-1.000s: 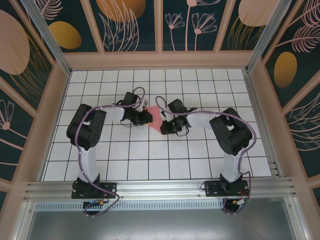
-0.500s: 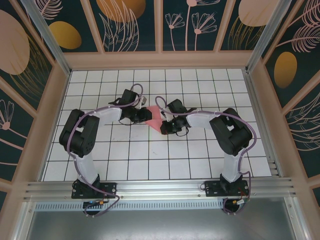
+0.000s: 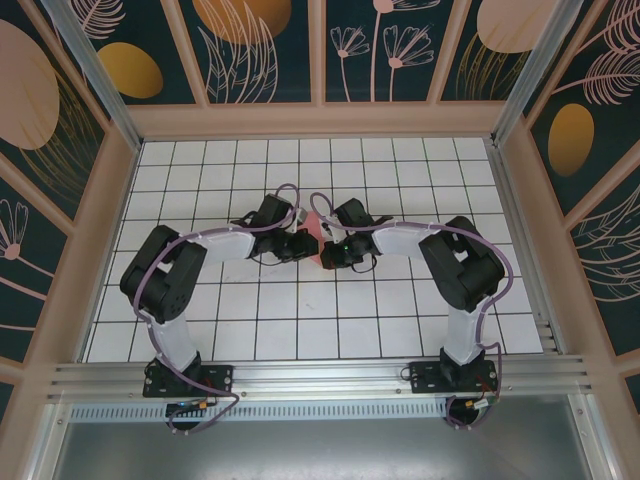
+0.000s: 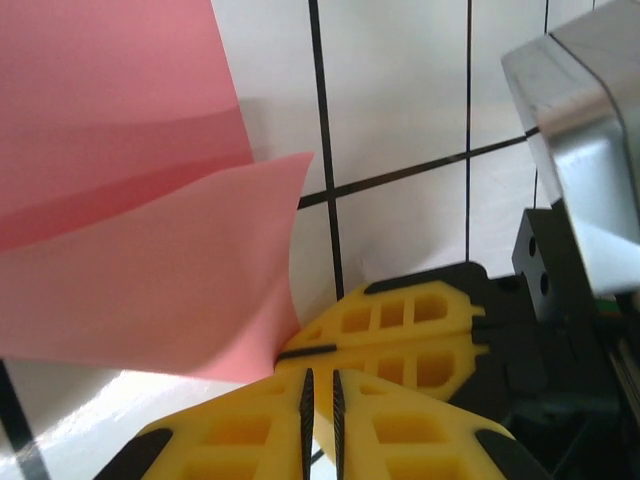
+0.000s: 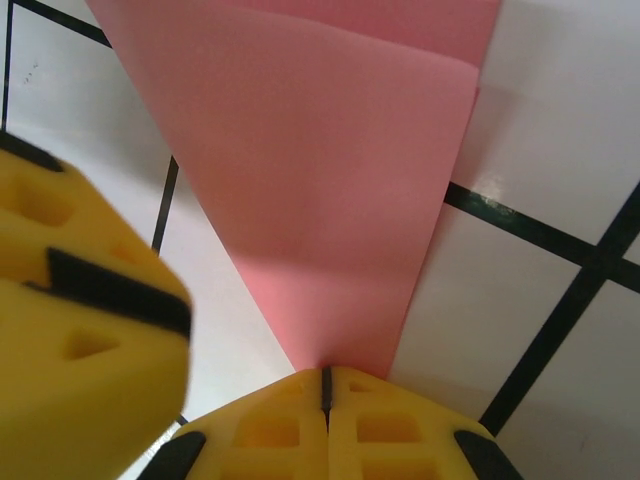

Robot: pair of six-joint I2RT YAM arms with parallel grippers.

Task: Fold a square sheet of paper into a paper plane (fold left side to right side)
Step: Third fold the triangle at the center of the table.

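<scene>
The salmon-pink sheet of paper lies creased at the table's centre, between the two grippers. In the right wrist view the paper narrows to a point that runs into my right gripper, which is shut on it. In the left wrist view the paper curls up as a loose flap, and its corner is pinched in the right gripper's fingers. My left gripper is shut to a thin slit with nothing in it, right beside the right gripper's tips. From above, the left gripper and right gripper almost touch.
The white grid-tiled table is bounded by wooden-framed patterned walls on three sides. An aluminium rail carrying both arm bases runs along the near edge. A blurred left finger crowds the right wrist view's left side.
My left arm has swung right, bringing its gripper up against the right gripper. Less pink paper shows from above as the left gripper now hides more of it. The right arm has held still.
</scene>
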